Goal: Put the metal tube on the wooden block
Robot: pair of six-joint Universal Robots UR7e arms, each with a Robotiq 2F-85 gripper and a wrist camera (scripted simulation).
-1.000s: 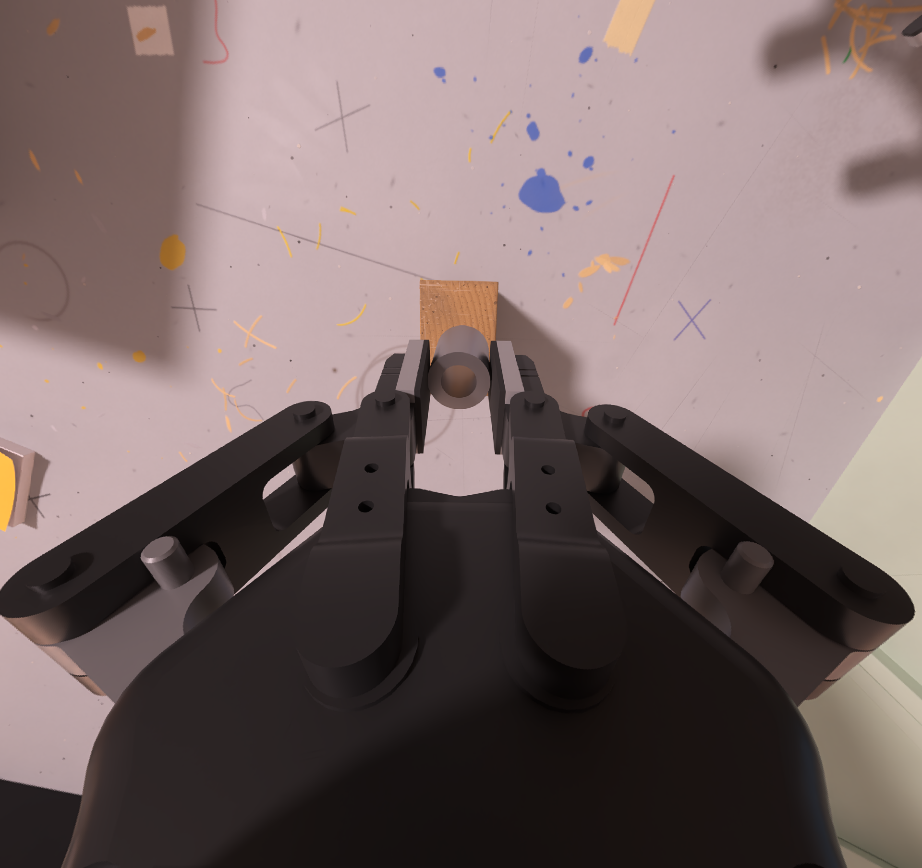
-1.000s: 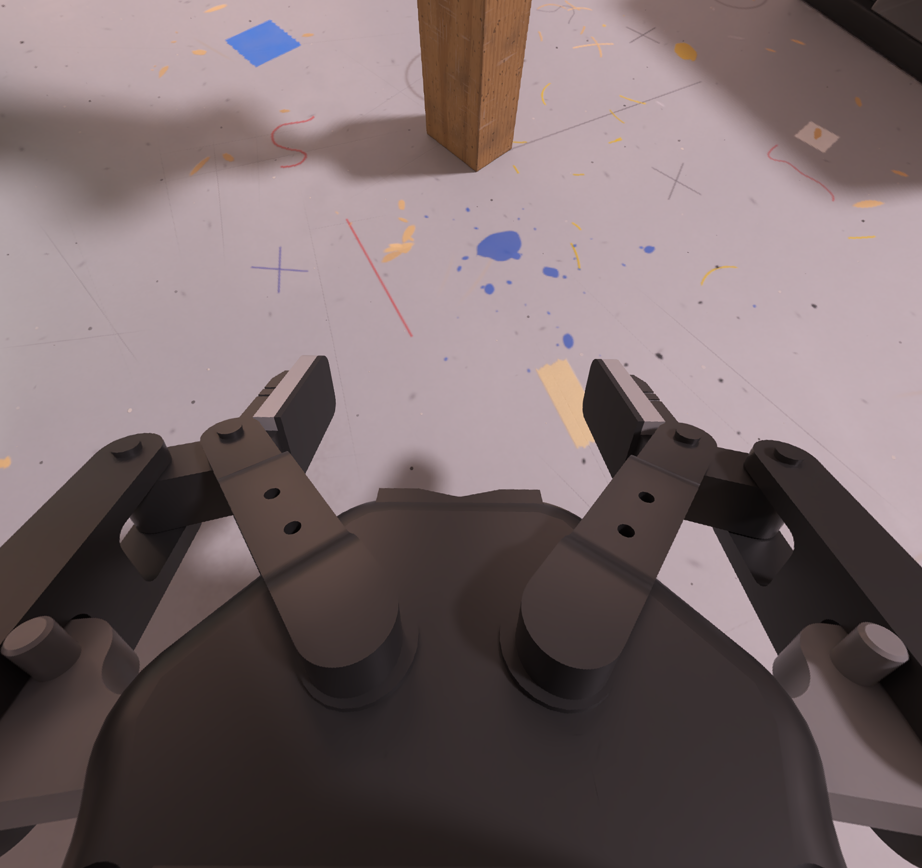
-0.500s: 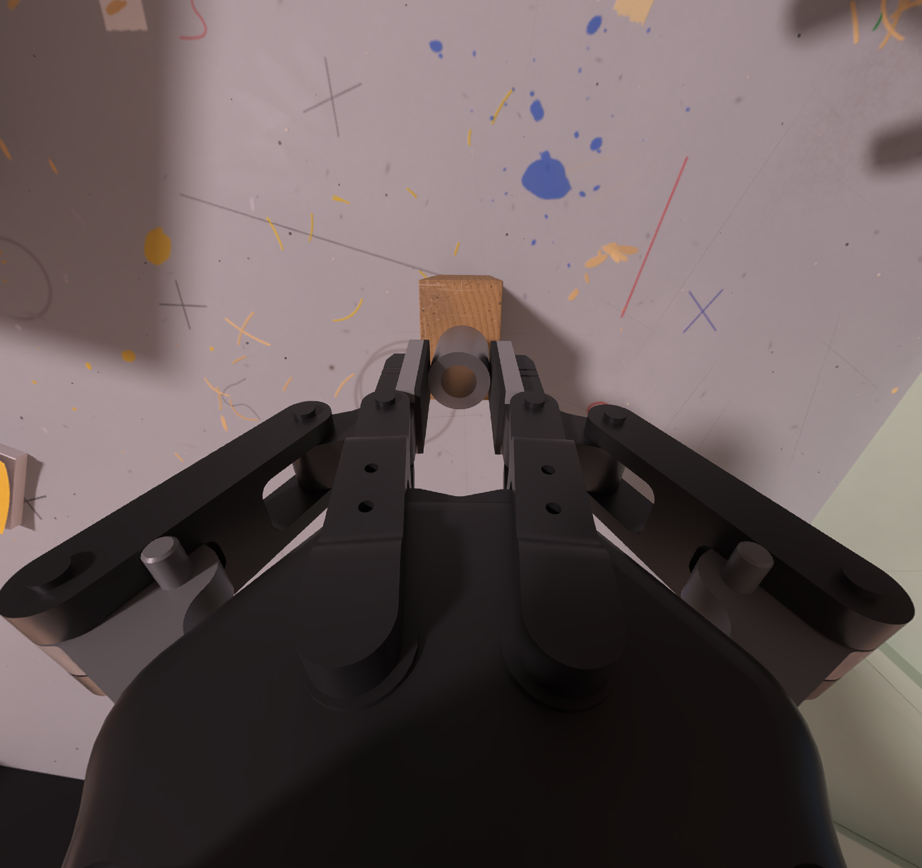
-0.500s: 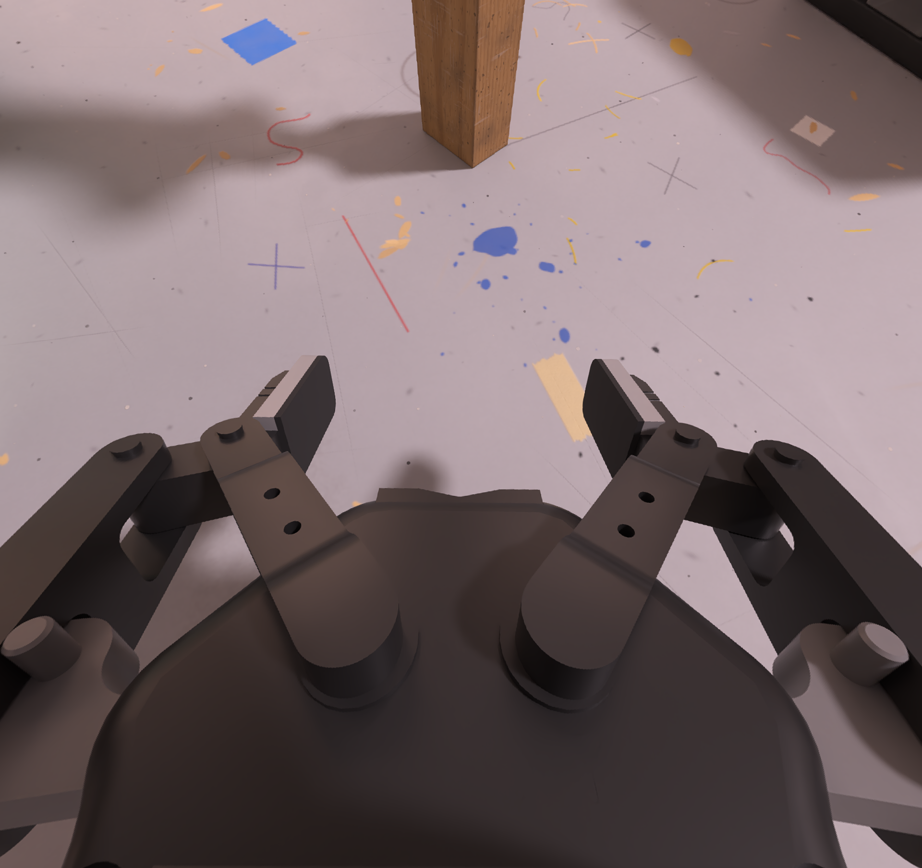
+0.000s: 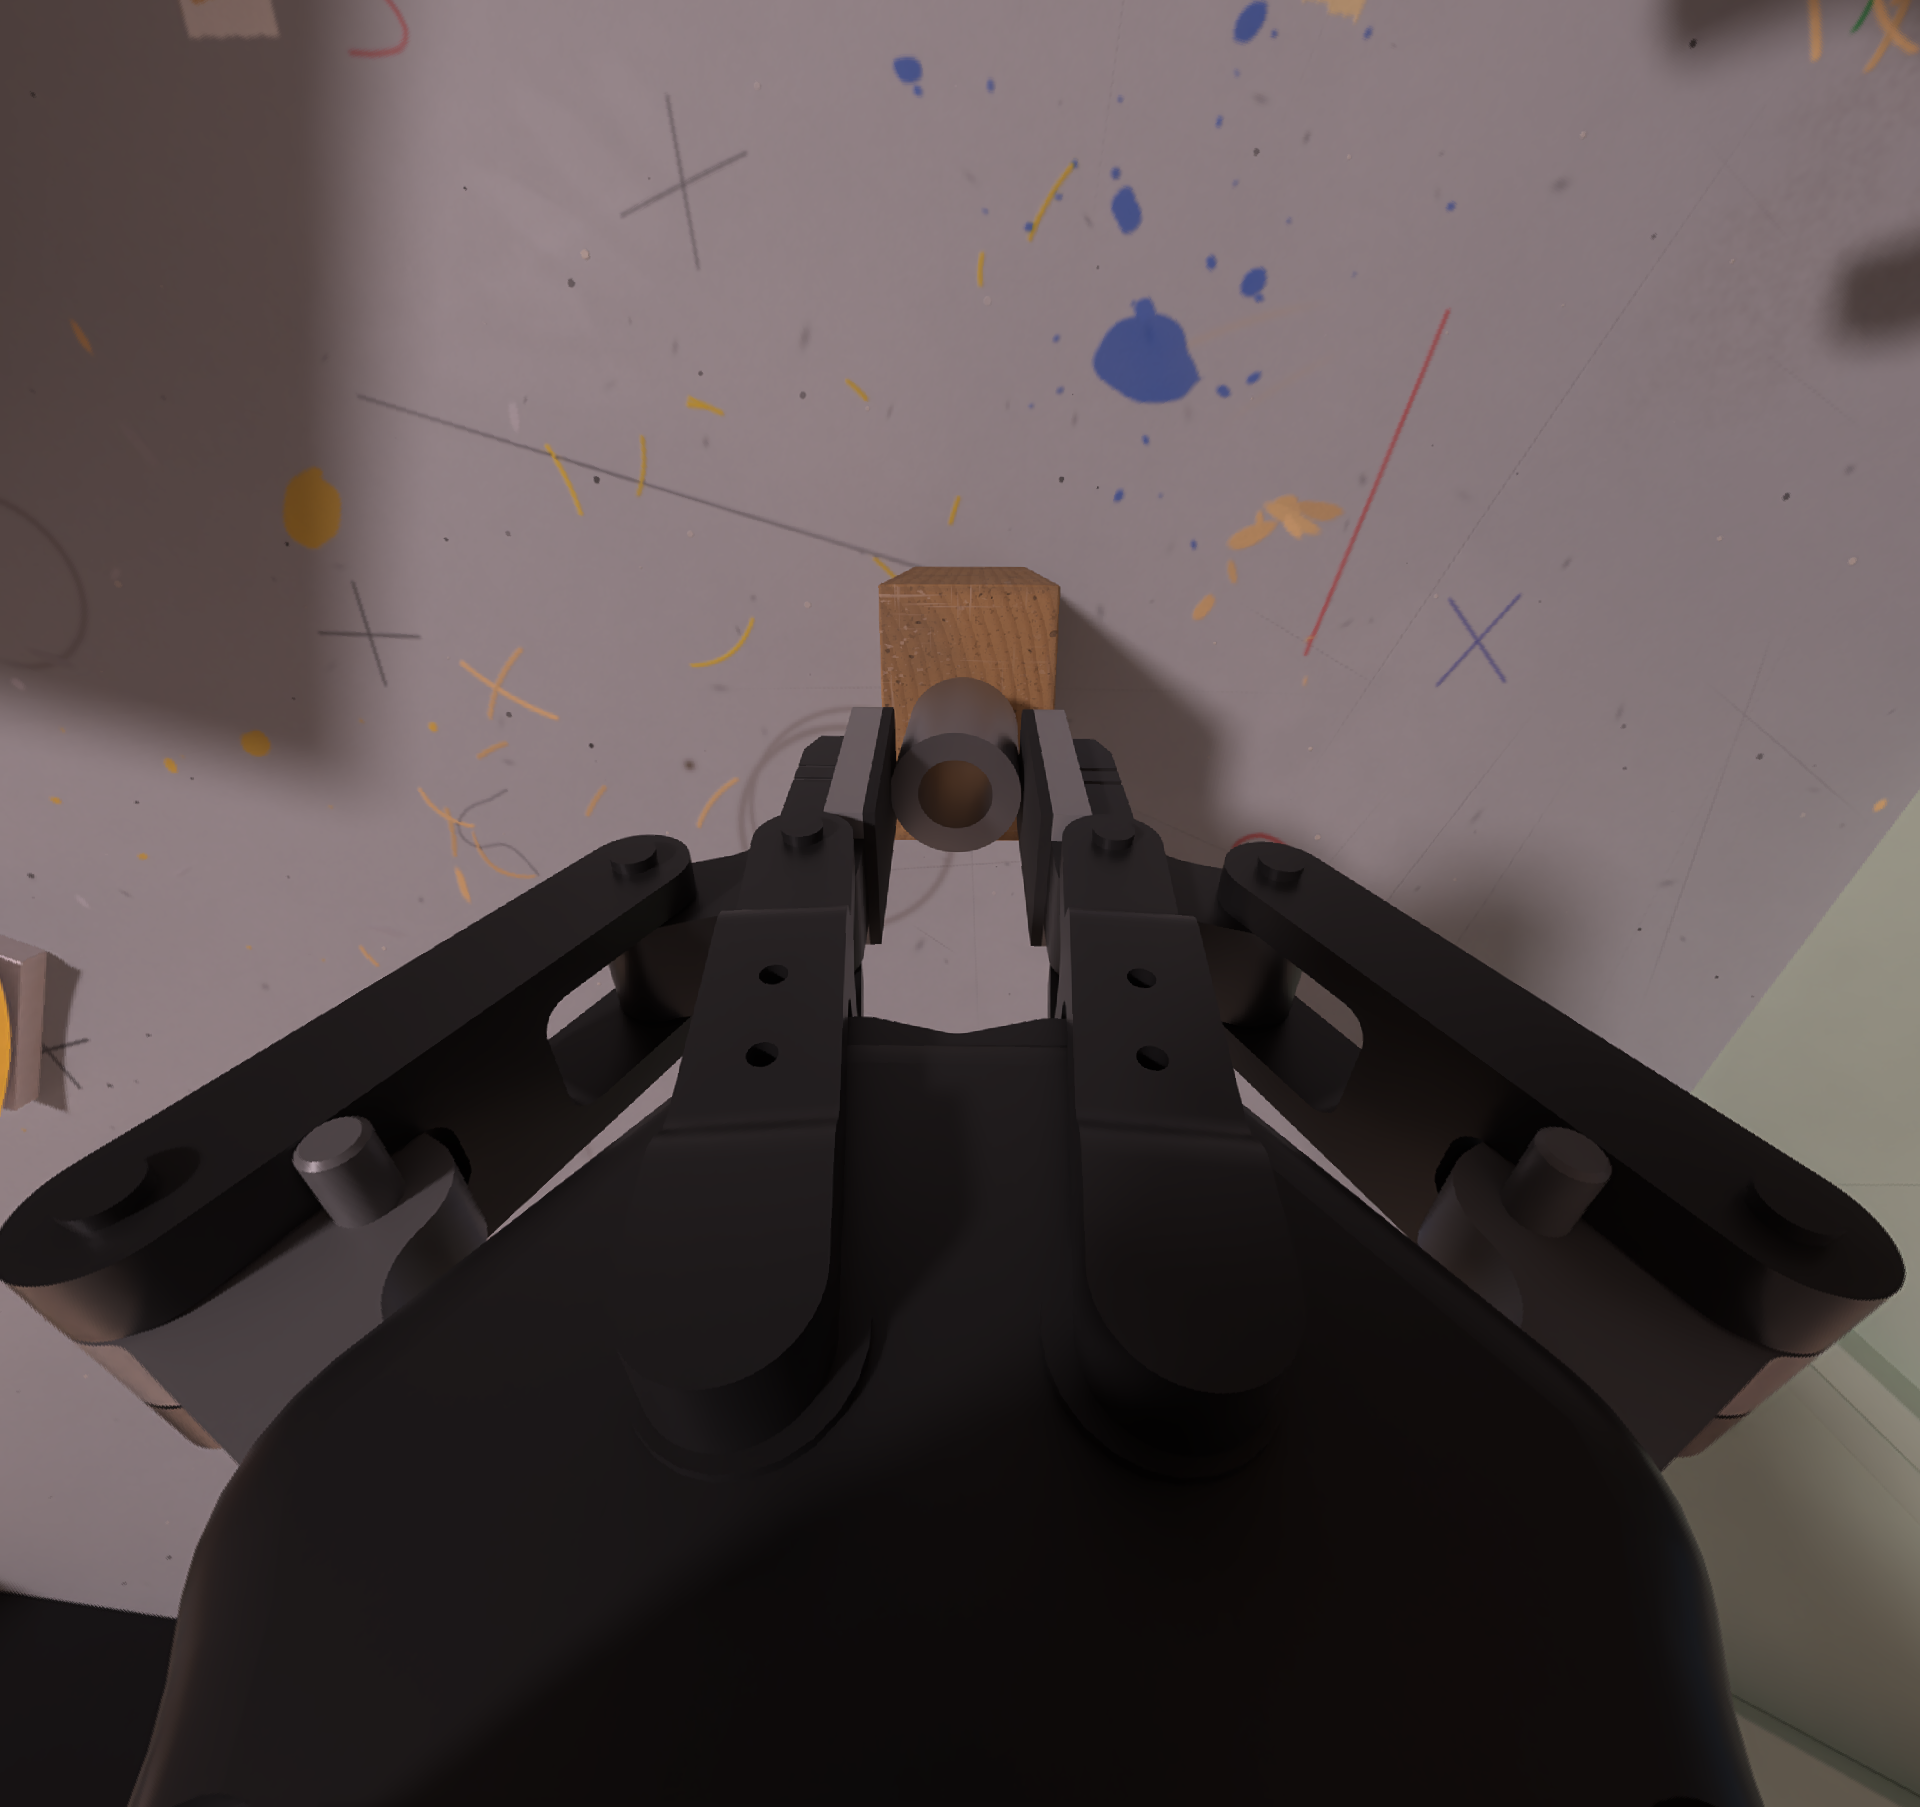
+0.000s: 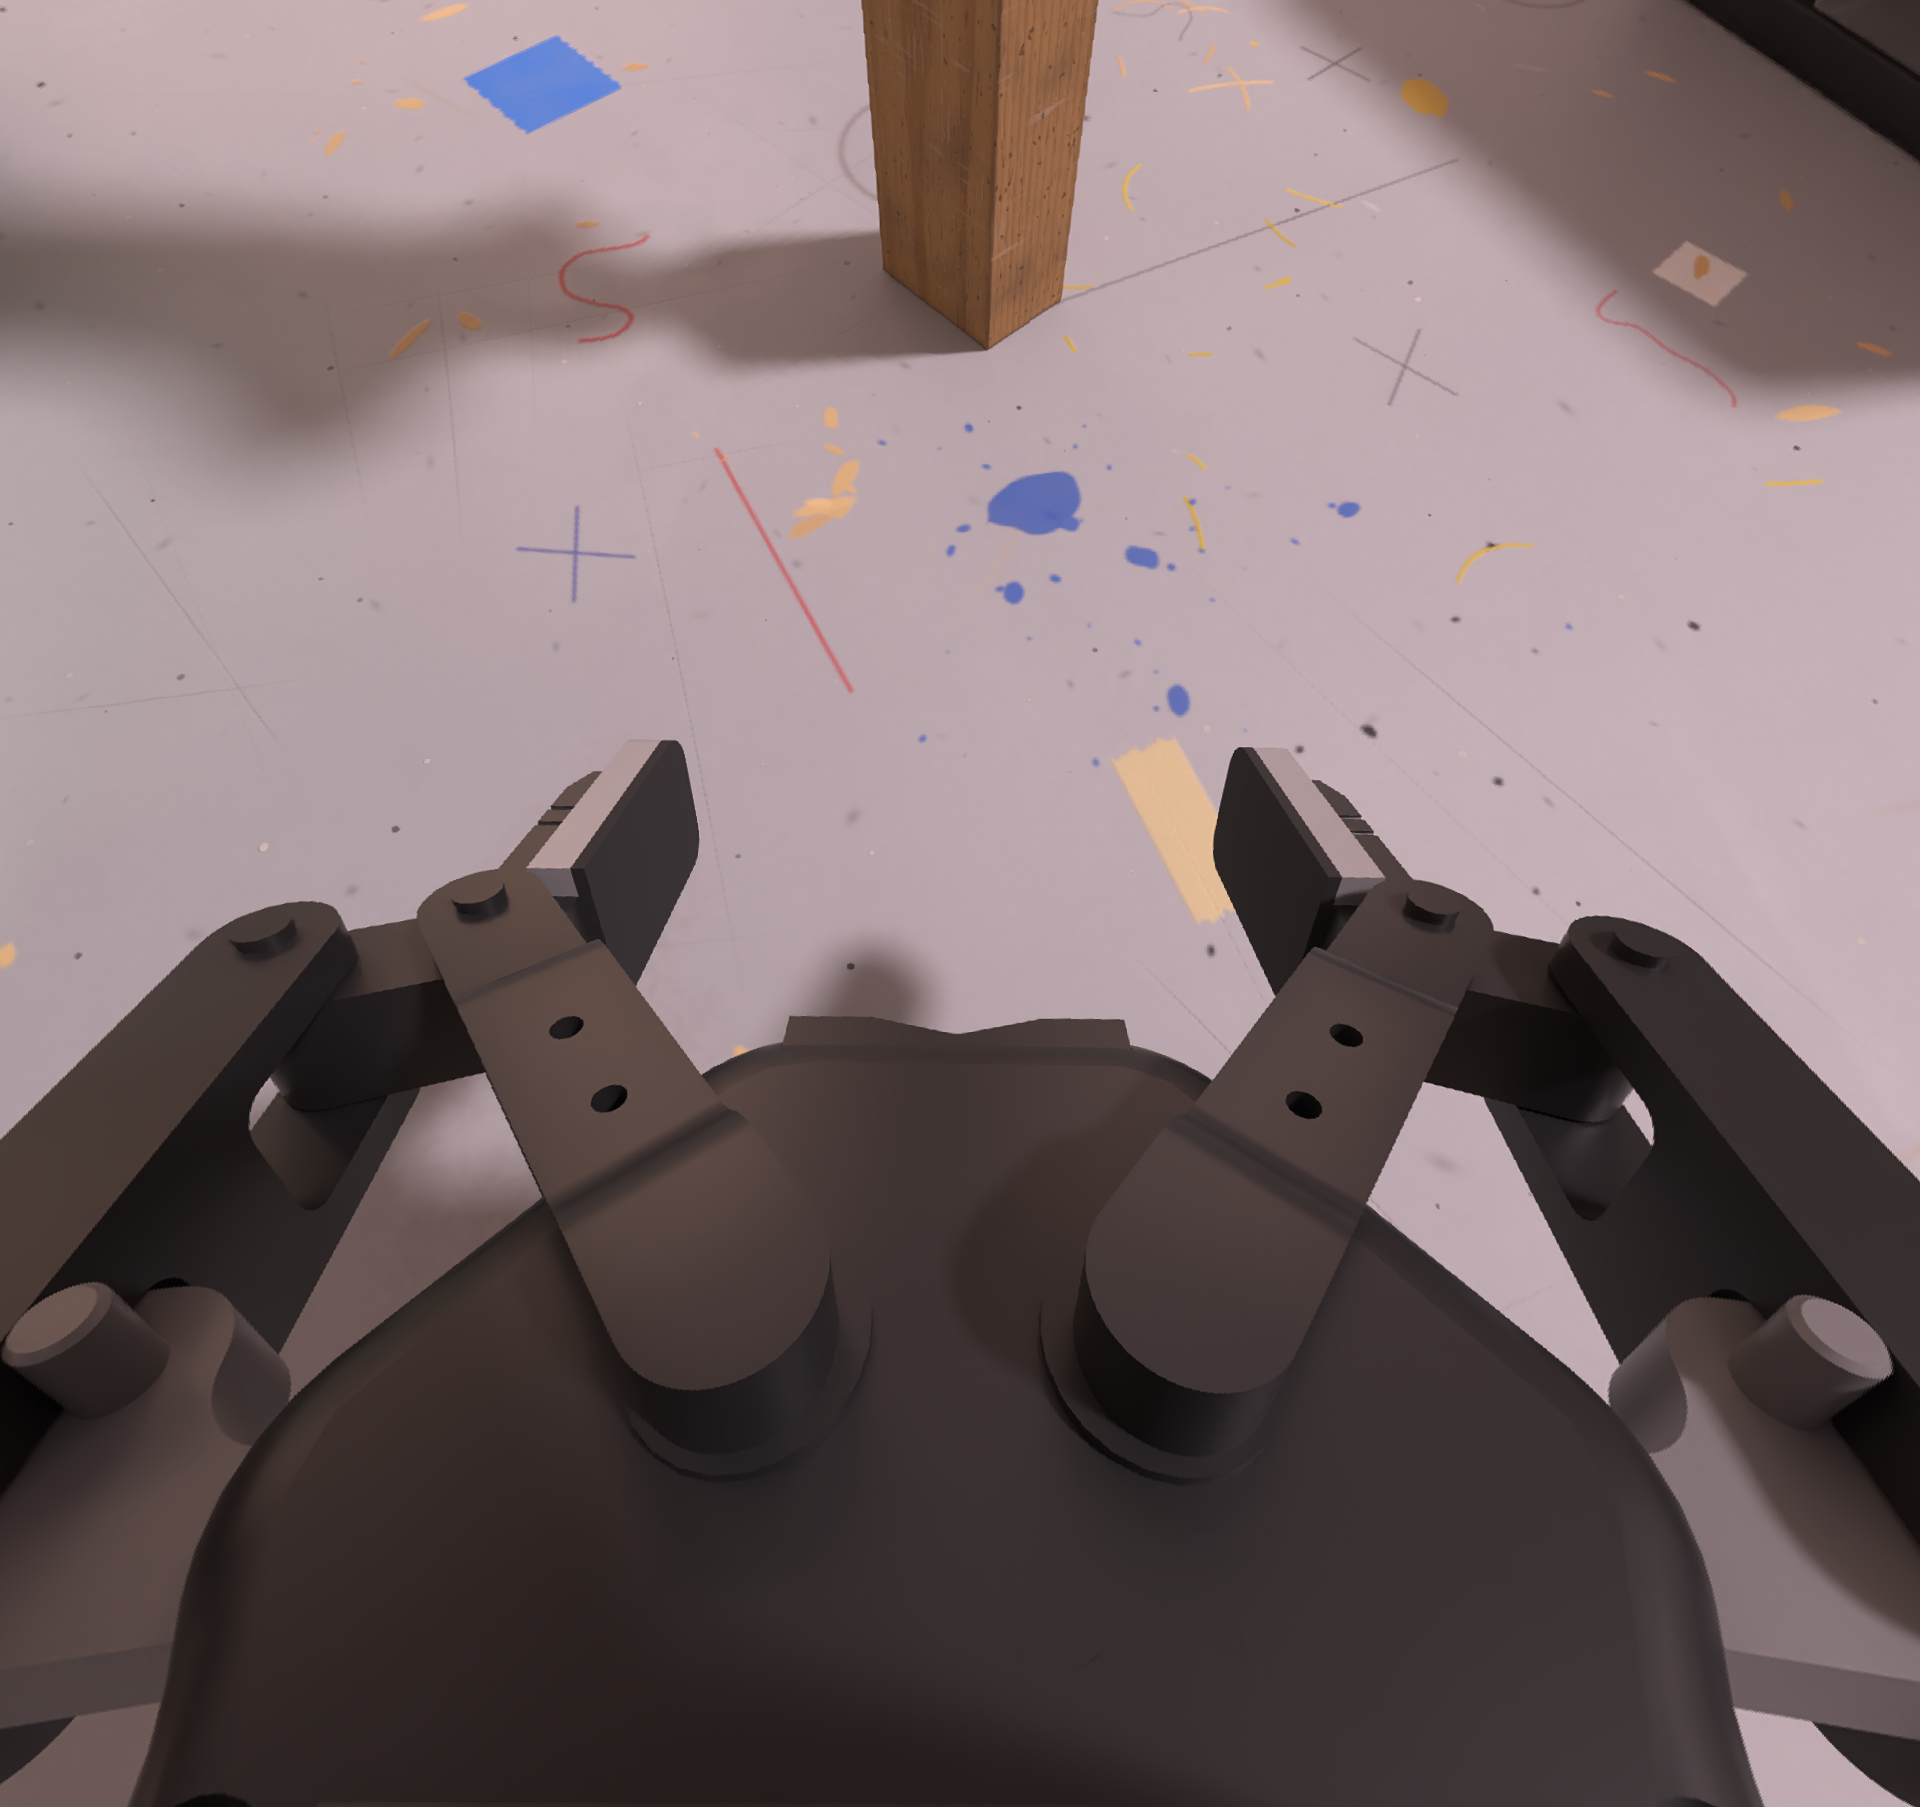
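My left gripper is shut on the grey metal tube, gripped by its sides with its open bore facing the camera. It looks down on the tall wooden block, whose square top shows just beyond the tube. In the right wrist view the same block stands upright on the table, its top cut off by the frame. My right gripper is open and empty, high over the table well short of the block.
The pale table is marked with blue paint spots, crosses and tape strips. A dark tray-like object sits at the far right. A yellow and grey item lies at the left edge. A green surface borders the table.
My left gripper has moved down with the tube, so more of the block's top now shows beyond it. In the right wrist view the block has hardly shifted.
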